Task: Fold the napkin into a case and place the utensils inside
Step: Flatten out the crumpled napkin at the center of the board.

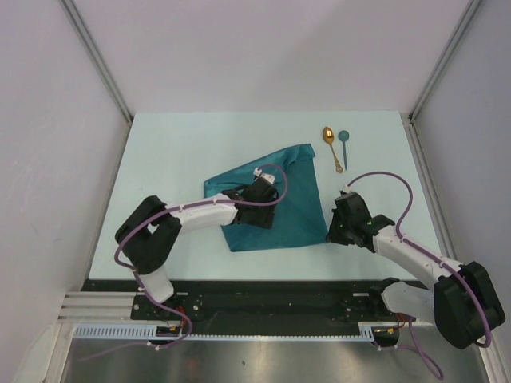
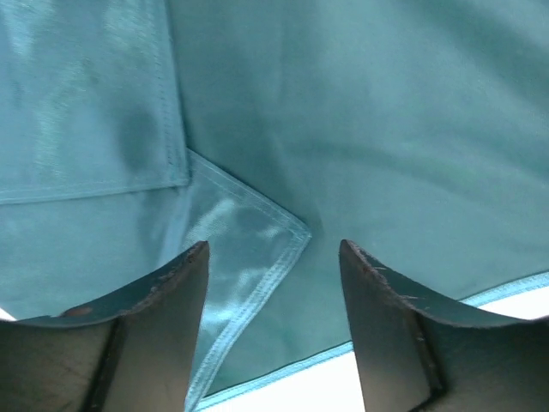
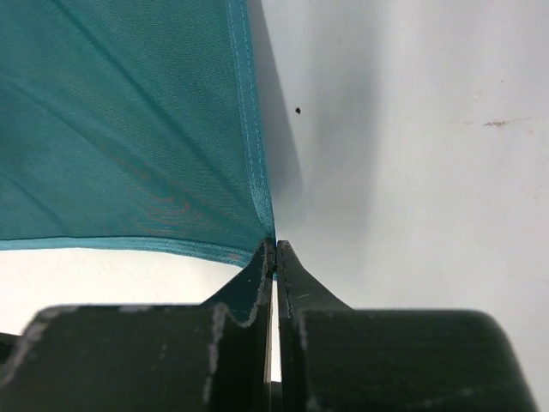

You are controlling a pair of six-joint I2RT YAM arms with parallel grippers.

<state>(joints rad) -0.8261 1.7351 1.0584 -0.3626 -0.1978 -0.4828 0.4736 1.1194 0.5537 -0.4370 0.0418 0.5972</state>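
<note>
1. Teal napkin [image 1: 291, 215] mid-table, partly folded.
2. Left gripper [image 2: 273, 249] over cloth centre, jaws apart, holding nothing; folded-in corner [image 2: 257, 236] just under the gap.
3. Right gripper [image 3: 274, 251] clamped on napkin's 4 o'clock corner; likely the arm to lead the next fold.
4. Gold spoon [image 1: 327, 134] and teal spoon [image 1: 343, 136] at napkin's 1 o'clock, off the cloth, handles toward 6.

napkin [image 1: 299, 207]: soft teal cloth, finely woven, faintly shiny, glossier on the folded corner, stitched hem. gold spoon [image 1: 328, 134]: polished, mirror-bright metal. teal spoon [image 1: 343, 137]: matt, plastic-looking. table [image 1: 176, 152]: pale, smooth, matt. fingers [image 2: 163, 326] of left gripper [image 2: 273, 275]: dark, matt, hard, scuffed along the edges.
</note>
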